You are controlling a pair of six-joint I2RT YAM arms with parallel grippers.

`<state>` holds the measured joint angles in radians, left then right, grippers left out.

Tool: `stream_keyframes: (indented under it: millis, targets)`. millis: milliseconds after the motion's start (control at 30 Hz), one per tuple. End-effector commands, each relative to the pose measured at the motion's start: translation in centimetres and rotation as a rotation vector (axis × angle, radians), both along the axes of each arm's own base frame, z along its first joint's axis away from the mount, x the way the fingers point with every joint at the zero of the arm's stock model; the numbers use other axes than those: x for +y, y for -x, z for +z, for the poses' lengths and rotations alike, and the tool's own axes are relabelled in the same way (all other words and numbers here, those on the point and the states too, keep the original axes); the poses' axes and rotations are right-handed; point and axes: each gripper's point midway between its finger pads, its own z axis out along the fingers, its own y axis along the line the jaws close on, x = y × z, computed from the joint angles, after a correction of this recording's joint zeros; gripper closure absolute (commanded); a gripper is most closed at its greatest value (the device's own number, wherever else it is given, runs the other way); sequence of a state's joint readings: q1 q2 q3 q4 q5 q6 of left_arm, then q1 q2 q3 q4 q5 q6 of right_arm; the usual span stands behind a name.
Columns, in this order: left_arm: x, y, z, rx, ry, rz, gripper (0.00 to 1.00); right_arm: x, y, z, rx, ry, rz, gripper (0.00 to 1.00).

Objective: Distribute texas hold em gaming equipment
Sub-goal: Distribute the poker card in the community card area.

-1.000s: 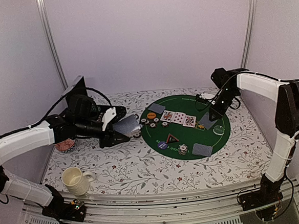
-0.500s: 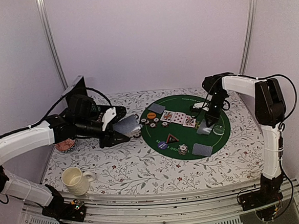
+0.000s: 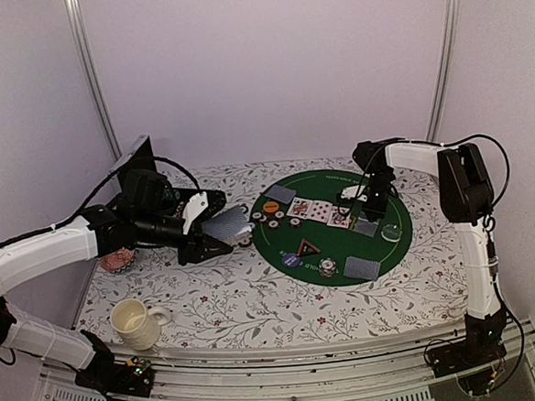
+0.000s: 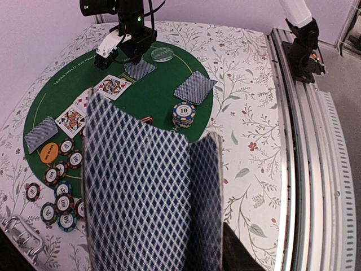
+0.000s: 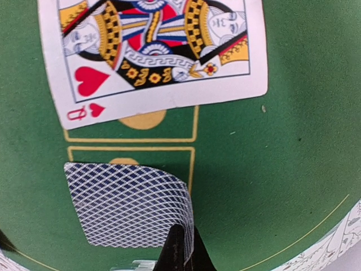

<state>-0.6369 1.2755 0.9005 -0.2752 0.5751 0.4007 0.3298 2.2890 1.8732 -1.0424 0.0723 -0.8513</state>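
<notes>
At the left edge of the green mat [image 3: 344, 246], our left fingers [image 3: 213, 238] were clamped on the deck [image 4: 146, 192] of grey-blue-backed cards, holding it above the table [image 3: 210, 296]. We judged the deck light but slippery, apt to fan out or shed cards, so a firm hold across its edges suited it best.

Toward the mat's right edge, our right fingers [image 5: 181, 254] were closed on one corner of a face-down card [image 5: 127, 206]. It lay on the felt just beside the queen of hearts [image 5: 152, 51], with its pinched corner curling up. A single card is thin, bendy and hard to lift once flat, so we thought a corner or an edge the only place to take it.

Compared with a second before, the right arm had swung in from the mat's right rim and brought the card down beside the face-up row. The left arm and deck had not moved.
</notes>
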Motion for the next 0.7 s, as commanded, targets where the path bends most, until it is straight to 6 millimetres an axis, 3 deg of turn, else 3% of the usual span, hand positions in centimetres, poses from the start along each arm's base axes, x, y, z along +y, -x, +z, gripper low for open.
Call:
stream_keyframes:
  millis: [0,133,200,433,667]
  targets:
    - [-0.4,0.6,1.0,-0.028,0.023,-0.028,0.62,-0.4,-3.1,-0.5,-0.107,0.079,0.031,0.98]
    - [-0.4,0.6,1.1,-0.029,0.024,-0.028,0.62,0.7,-3.8,0.0,-0.130,0.032,0.041,0.98]
    - [-0.4,0.6,1.1,-0.032,0.024,-0.028,0.62,1.1,-3.6,-1.8,-0.097,0.027,0.052,0.98]
    - [-0.2,0.5,1.2,-0.038,0.022,-0.022,0.62,2.1,-3.0,-3.3,-0.059,0.028,0.078,0.98]
    - [-0.3,0.6,1.2,-0.042,0.023,-0.025,0.62,2.6,-2.1,-2.6,-0.040,0.004,0.101,0.98]
